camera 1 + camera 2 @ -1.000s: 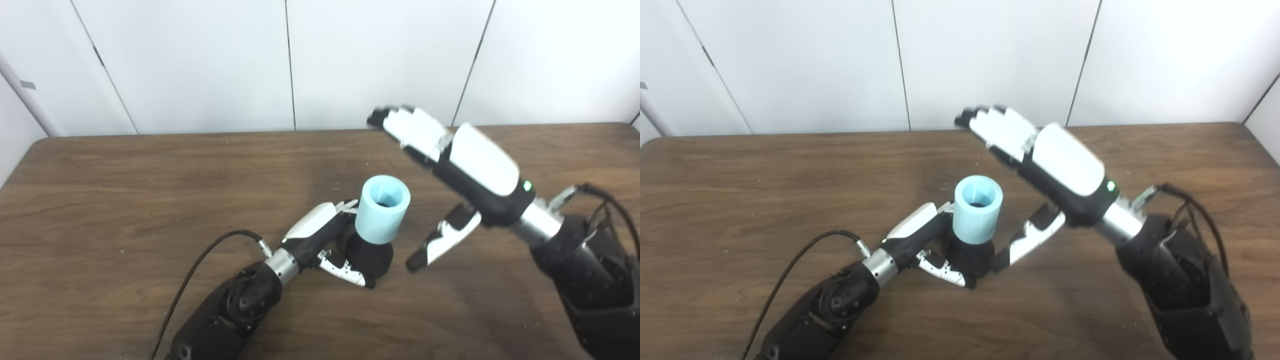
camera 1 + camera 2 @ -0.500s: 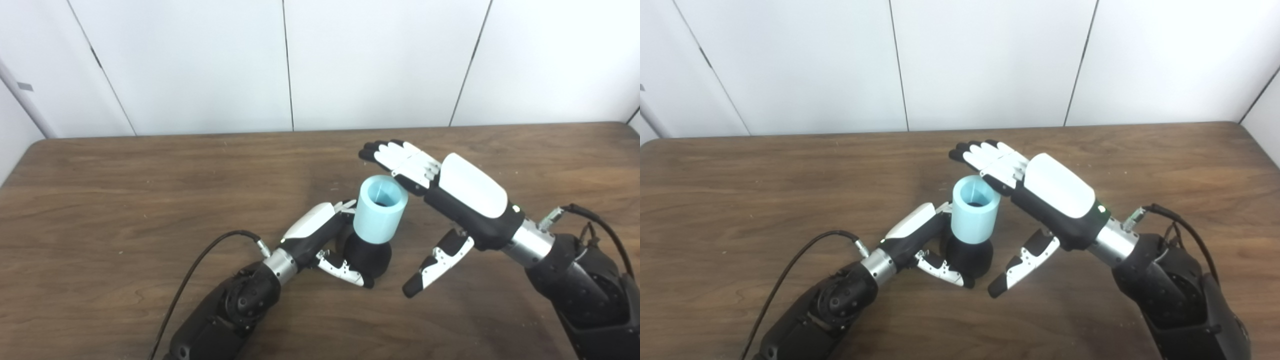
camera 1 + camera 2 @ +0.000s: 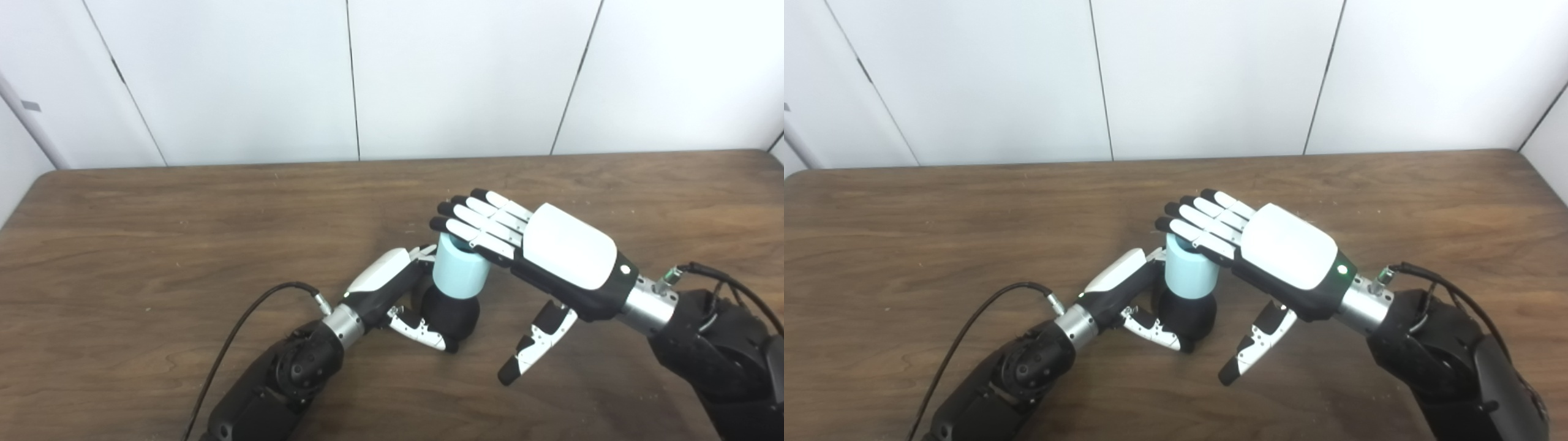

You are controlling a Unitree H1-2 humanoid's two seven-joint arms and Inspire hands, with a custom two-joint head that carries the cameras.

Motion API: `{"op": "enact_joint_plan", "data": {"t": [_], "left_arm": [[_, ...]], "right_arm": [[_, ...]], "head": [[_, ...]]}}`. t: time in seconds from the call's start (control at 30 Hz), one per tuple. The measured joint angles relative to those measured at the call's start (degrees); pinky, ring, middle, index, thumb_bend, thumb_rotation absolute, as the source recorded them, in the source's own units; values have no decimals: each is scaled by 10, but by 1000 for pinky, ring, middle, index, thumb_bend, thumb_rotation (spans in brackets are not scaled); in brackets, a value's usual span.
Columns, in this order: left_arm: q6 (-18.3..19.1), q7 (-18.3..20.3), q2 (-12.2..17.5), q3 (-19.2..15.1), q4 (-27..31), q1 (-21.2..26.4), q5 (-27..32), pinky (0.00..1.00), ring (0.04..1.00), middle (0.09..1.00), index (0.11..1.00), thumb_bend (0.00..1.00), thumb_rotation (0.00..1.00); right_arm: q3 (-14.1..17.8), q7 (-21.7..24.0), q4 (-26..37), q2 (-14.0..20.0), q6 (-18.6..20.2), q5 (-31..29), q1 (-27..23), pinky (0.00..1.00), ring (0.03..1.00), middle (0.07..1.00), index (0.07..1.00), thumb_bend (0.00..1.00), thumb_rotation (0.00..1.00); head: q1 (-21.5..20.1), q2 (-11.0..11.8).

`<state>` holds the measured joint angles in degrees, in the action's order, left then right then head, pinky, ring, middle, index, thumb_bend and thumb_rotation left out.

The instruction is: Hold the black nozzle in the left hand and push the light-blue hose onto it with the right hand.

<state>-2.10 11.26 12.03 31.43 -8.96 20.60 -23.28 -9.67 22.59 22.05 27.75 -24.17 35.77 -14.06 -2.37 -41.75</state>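
The right hand (image 3: pixel 551 257) has come down from its raised pose, its fingers (image 3: pixel 474 220) now flat and spread across the light-blue hose (image 3: pixel 459 275), upright mid-table on the black nozzle (image 3: pixel 450 315) that the left hand (image 3: pixel 392 285) clasps.

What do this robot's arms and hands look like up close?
Each robot hand, left and right, has a white shell on a black body, white fingers with black tips, and a silver wrist ring. The forearms are black. A black cable loops beside the left arm, and a green light shows on the right hand.
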Motion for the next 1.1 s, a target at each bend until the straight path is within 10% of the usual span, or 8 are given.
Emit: {"op": "enact_joint_plan", "data": {"t": [1.1], "left_arm": [[0,0,0,0,0,0,3,1000,986,812,480,521,63]], "right_arm": [[-54,64,20,55,11,-10,-64,1000,1000,1000,915,839,737]], "head": [[-1,-3]]}}
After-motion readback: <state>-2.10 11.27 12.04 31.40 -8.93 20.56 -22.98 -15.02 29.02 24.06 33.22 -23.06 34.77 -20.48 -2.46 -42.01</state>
